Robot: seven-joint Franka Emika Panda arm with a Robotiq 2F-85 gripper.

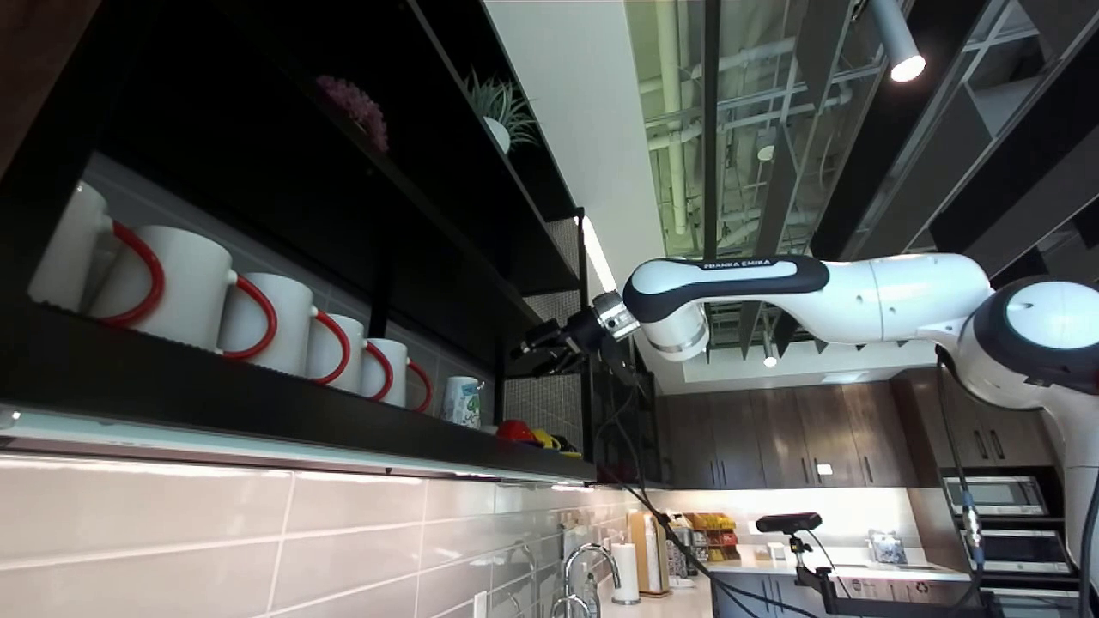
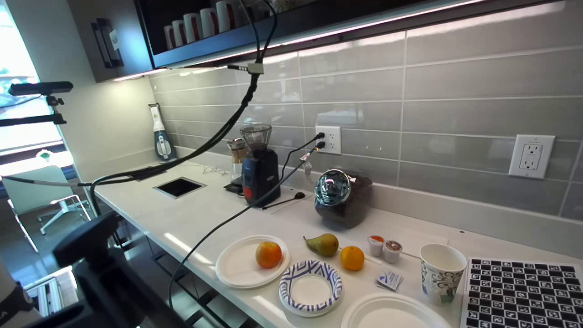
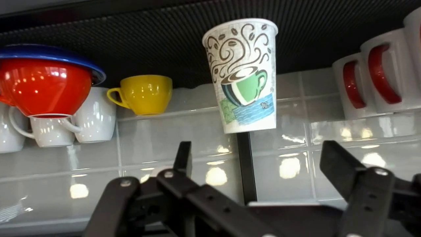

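While a red cup (image 3: 46,89) occupies the wrist view's upper left, partly hiding plain white mugs (image 3: 97,113), a yellow cup (image 3: 148,93) sits to its right. Next, at upper centre, the patterned paper cup (image 3: 243,75) appears above the gripper (image 3: 258,158), whose jaws stand wide apart, released, along the bottom. Red-handled mugs (image 3: 396,59) line the upper right.

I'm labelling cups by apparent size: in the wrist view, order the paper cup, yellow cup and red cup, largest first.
1. Paper cup
2. Red cup, partly cut by the left edge
3. Yellow cup
Real sizes unsure: nearness to the camera may differ.
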